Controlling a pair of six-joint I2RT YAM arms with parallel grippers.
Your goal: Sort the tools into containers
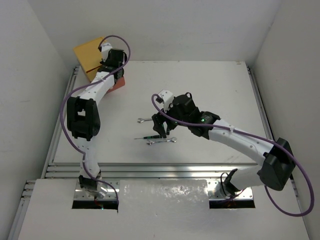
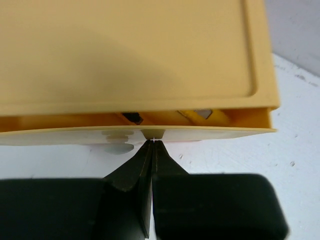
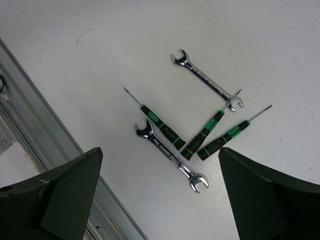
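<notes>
Tools at mid-table under the right arm; left arm at the drawer stack, far left.
Nearest, one silver wrench (image 1: 161,142) lies on the white table (image 1: 215,90), with three green-and-black screwdrivers (image 3: 202,134) just beside it and a second wrench (image 1: 145,120) farther back. The right gripper (image 1: 162,131) hovers above them, jaws spread wide, holding nothing. In the far left corner stands the drawer stack (image 1: 90,52). Its yellow top drawer (image 2: 240,120) is slightly ajar, and a yellow tool (image 2: 202,115) is partly visible inside. The left gripper (image 2: 152,145) has its jaws pressed together, tips at the drawer's front, beside its small knob (image 2: 152,133).
</notes>
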